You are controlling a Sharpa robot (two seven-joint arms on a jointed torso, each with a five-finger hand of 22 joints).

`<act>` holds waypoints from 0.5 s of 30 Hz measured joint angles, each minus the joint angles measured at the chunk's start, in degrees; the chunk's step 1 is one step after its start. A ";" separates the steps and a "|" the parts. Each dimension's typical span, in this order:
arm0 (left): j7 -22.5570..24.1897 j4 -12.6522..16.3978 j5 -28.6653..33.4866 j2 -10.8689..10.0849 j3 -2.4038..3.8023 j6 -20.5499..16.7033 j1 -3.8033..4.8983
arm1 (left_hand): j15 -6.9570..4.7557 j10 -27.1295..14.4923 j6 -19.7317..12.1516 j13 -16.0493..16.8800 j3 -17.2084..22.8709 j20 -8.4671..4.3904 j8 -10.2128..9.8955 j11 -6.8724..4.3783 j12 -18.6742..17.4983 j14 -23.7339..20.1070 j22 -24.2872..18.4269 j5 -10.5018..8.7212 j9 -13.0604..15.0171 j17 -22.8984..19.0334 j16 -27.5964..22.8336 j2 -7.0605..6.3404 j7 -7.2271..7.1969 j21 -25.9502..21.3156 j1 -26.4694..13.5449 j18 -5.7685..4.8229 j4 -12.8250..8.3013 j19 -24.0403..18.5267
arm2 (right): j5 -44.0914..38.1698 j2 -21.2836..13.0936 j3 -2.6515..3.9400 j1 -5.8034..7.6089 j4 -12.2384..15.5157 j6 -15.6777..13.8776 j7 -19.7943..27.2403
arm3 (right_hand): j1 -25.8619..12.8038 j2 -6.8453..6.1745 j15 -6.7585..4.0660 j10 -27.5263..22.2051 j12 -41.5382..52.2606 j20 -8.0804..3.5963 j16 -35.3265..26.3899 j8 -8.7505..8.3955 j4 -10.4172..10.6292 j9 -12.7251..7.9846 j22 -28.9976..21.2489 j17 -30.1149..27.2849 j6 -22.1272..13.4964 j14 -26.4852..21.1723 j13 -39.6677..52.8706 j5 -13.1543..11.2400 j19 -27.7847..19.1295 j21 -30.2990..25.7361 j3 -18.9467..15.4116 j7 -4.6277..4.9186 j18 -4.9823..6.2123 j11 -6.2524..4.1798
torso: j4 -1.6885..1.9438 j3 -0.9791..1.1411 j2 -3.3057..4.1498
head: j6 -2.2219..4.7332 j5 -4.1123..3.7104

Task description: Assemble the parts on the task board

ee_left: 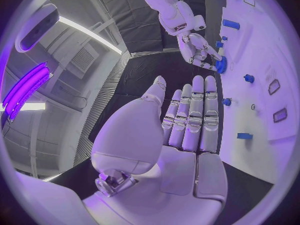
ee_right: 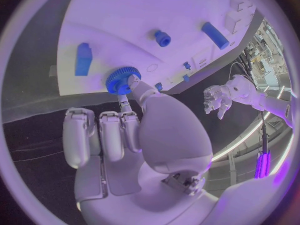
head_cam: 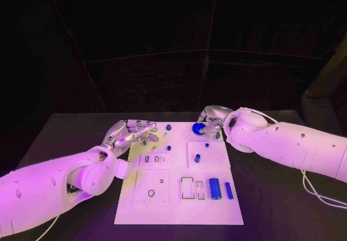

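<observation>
The white board (head_cam: 179, 208) lay in the middle of the black table (head_cam: 72, 130), running from the centre of the head view down to its lower edge. At the board's upper right corner the right hand (head_cam: 211, 120) pinched a round blue gear (head_cam: 197, 128) between its thumb and a finger; the right wrist view showed the same gear (ee_right: 122, 80) at the board's edge with a fingertip on it, while the other fingers (ee_right: 100, 135) hung curled over the dark table. The left hand (head_cam: 133, 131) hovered at the board's upper left corner, holding nothing, its fingers (ee_left: 194, 115) stretched straight and side by side. A thick blue cylinder (head_cam: 214, 188) and a thinner blue rod (head_cam: 228, 190) lay side by side in the board's lower right part. A short blue peg (head_cam: 197, 158) stood near the centre, and small blue studs (head_cam: 168, 127) dotted the upper part.
</observation>
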 measured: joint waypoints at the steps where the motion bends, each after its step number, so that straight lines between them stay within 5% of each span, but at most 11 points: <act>1: -0.02 -0.02 0.05 -0.04 0.00 0.02 0.00 | 0.00 0.00 0.00 -0.02 0.21 -0.16 -0.21 0.00 -0.05 0.00 -0.06 0.00 0.00 0.07 0.00 0.24 0.00 0.00 0.24 0.00 -0.21 0.16 | -0.39 -0.15 0.00 0.00 0.86 -1.04 -0.04 | -0.86 -0.36 0.00 0.00 -0.06 0.00 0.00 0.00 -0.19 0.00 0.00 0.00 0.00 0.00 0.00 0.70 0.00 0.00 0.19 0.00 0.00 0.00 | 0.01 0.00 -0.02 | 0.01 0.00; 8: -0.08 -0.38 0.44 -0.34 0.00 0.18 0.00 | 0.00 0.00 0.00 -0.07 0.54 -0.16 -0.39 0.00 -0.30 0.00 -0.10 0.00 0.00 0.23 -0.26 0.54 0.00 -0.21 0.54 0.00 -0.85 0.16 | -3.05 0.98 0.03 0.00 4.77 -6.13 -0.68 | -4.00 -2.22 0.00 0.00 -0.42 0.00 0.00 0.01 0.86 0.01 0.00 0.00 0.05 0.00 0.00 1.39 0.00 0.00 1.69 0.03 0.01 0.00 | 0.09 -0.05 -0.06 | 0.18 0.20; 15: -0.08 -1.00 0.78 -0.52 0.00 0.25 0.09 | 0.00 0.10 0.00 -0.07 0.54 -0.16 -0.39 0.11 -0.30 0.00 -0.14 0.00 0.00 0.23 -0.26 0.54 0.00 -0.21 0.54 0.00 -0.85 0.16 | -5.69 5.48 0.04 -0.24 4.15 -8.13 -1.65 | -5.31 -2.92 0.01 0.00 -0.46 0.00 0.00 0.58 1.09 0.02 0.00 0.00 0.37 0.00 0.00 1.06 0.00 0.00 1.92 0.15 0.01 0.01 | 0.22 -0.08 0.01 | 0.11 0.87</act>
